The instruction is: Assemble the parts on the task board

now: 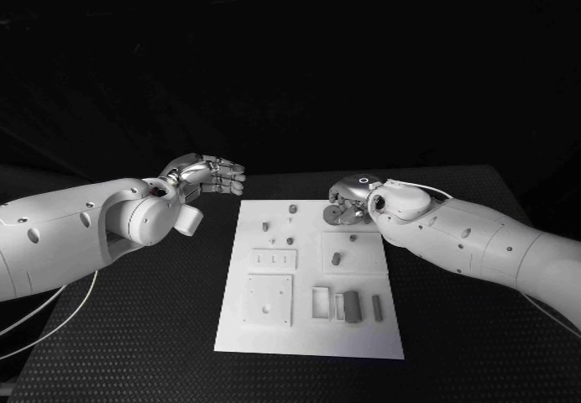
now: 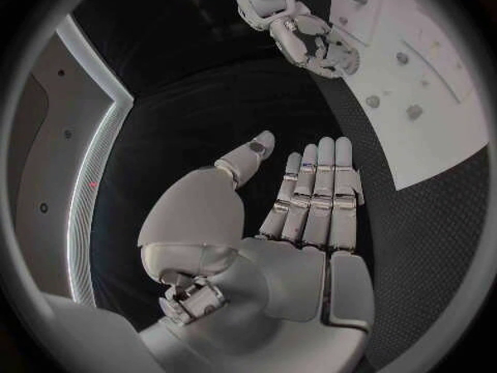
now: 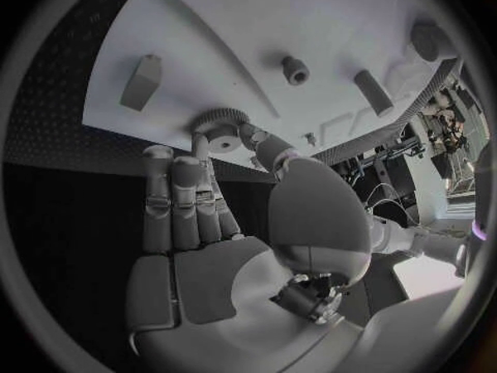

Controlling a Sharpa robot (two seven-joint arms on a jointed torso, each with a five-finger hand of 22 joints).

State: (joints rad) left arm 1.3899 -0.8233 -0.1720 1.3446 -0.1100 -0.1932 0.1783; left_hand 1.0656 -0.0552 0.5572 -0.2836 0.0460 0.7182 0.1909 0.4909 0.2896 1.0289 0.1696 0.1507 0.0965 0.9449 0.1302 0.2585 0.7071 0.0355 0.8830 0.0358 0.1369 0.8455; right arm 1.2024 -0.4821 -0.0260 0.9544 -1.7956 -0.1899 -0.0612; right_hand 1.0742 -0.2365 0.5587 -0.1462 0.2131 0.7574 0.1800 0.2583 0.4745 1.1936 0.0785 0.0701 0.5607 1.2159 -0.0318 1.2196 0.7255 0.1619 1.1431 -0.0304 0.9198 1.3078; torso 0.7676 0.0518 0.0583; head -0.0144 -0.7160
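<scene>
Right hand [image 1: 351,201] pinches a gear [image 3: 219,129] at the board's [image 1: 309,336] far edge, teeth clear from the right wrist; left hand [image 2: 301,224] hangs empty, fingers straight.

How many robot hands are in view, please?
2. The left hand is open, off the far left corner of the task board. The right hand pinches the gear at the board's far right edge.

Legible markings: none.
I can read no text, label, brand, number or sign anywhere on the task board [image 1: 309,336], nor on the parts lying on it or the black table around it.
</scene>
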